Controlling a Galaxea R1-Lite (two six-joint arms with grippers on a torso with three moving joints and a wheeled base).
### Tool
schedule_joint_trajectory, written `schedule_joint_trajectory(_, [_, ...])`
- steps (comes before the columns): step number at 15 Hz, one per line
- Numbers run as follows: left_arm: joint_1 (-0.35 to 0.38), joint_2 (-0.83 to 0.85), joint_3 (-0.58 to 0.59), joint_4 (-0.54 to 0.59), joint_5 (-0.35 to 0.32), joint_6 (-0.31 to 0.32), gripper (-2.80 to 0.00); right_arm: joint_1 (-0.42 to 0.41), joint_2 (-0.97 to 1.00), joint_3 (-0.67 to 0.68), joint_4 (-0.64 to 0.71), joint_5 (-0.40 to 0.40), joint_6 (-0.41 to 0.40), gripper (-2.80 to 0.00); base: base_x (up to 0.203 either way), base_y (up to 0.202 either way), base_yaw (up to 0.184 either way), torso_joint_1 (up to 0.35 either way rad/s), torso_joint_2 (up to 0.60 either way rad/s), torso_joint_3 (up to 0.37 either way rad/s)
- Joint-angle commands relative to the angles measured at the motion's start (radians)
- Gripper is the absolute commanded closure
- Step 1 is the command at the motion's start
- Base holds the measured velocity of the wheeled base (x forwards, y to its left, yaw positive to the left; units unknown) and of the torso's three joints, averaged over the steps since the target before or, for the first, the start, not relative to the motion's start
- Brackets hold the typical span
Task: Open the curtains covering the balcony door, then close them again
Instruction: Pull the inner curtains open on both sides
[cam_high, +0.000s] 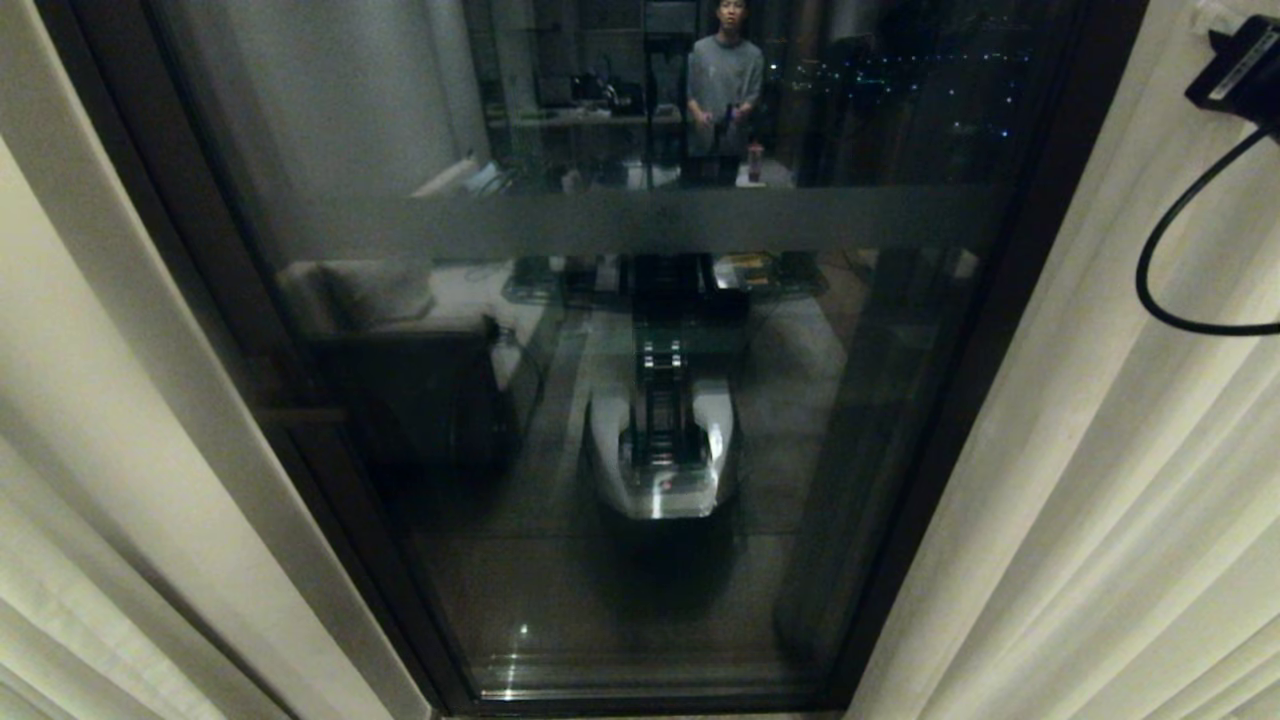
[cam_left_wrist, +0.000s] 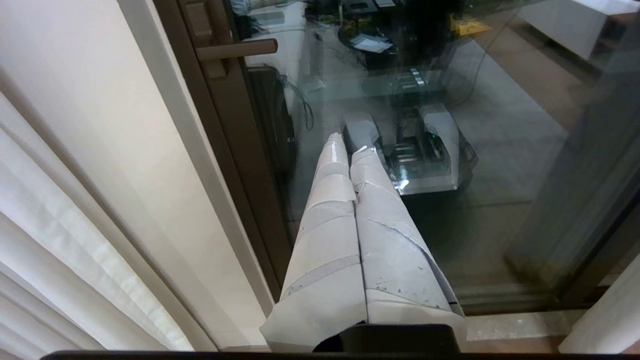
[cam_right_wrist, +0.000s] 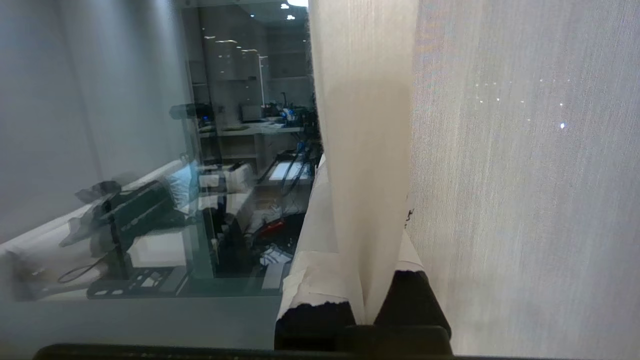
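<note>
Night-dark glass fills the tall balcony door (cam_high: 640, 400) with its brown-black frame and frosted band, bared between cream pleated woven curtains (cam_high: 1100, 500). My right gripper (cam_right_wrist: 365, 300) has its fingers pinched on a fold of the right panel; I'd drag it sideways steadily, since loose, soft cloth slips easily. My left gripper (cam_left_wrist: 352, 150) hangs closed and empty beside the frame.

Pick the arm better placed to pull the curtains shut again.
Right. The right gripper is shut on a fold of the curtains beside the balcony door. The left gripper is shut, empty, pointing at the glass.
</note>
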Motion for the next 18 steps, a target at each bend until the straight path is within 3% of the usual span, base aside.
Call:
schedule_joint_trajectory(1, [0.000,0.000,0.000,0.000,0.000,0.000,0.00,0.000,-0.001,0.000,-0.005,0.000,0.004,0.00,0.000,0.000,0.000,0.000,0.00,0.000])
schedule_joint_trajectory(18, [0.000,0.000,0.000,-0.002,0.000,-0.007,0.00,-0.003,0.007,0.000,-0.005,0.000,0.002,0.00,0.000,0.000,0.000,0.000,0.00,0.000])
